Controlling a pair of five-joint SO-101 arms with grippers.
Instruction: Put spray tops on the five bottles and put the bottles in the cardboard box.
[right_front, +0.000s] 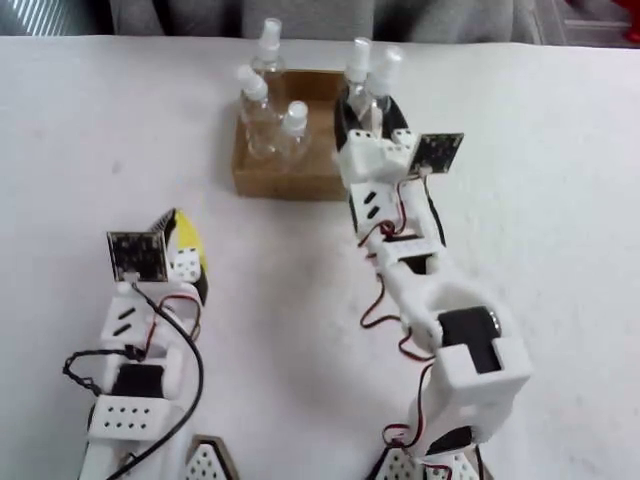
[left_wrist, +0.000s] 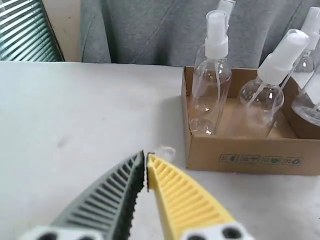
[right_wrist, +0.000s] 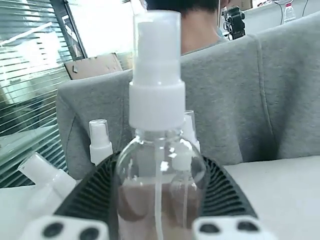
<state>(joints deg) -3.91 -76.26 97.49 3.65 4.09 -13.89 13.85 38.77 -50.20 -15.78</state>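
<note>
High view is showing you close to finishing: five bottles (right_front: 262, 110) are wearing spray tops (right_front: 294, 112) at the cardboard box (right_front: 285, 185). Your right hand (right_front: 366, 108) is clamping the last bottle (right_wrist: 157, 170) over the box's right side, release pending. Your left hand (left_wrist: 145, 159) is resting shut and empty over the counter (right_front: 120, 130).

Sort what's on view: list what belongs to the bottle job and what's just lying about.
Job: cardboard box; bottles with spray tops in it; bottle in the right gripper; left gripper.
Lying about: small clear bit on the table by the left gripper.
</note>
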